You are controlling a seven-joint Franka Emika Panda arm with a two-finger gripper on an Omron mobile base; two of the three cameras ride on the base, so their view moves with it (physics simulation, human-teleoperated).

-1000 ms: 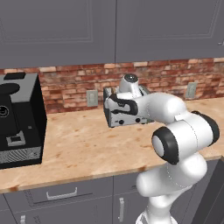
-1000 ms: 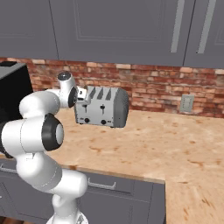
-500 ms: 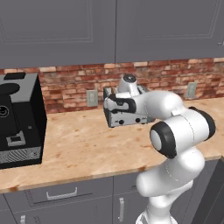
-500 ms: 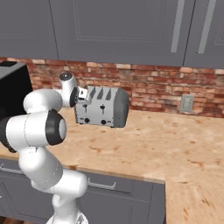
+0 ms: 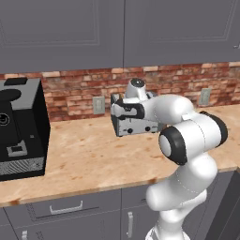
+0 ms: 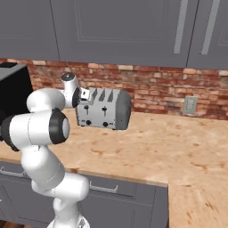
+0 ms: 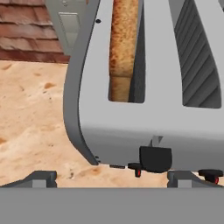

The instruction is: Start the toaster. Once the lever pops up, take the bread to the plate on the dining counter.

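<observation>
the boxy brushed-metal toaster [image 6: 103, 109] stands on the mottled wood-grain worktop [image 6: 169, 151] by the brick wall. rough tan bread [image 7: 124, 48] sits in its slot. the claw [image 7: 111, 177] hovers over the black lever [image 7: 155, 158]; its opening cannot be told.

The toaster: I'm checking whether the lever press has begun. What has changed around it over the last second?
Little has changed. The arm's elbow swung slightly between the earlier pictures and now, while the claw stayed above the toaster, near its black lever. The bread sits in its slot, and the toaster has not shifted on the counter. Nothing was taken hold of or let go.
</observation>
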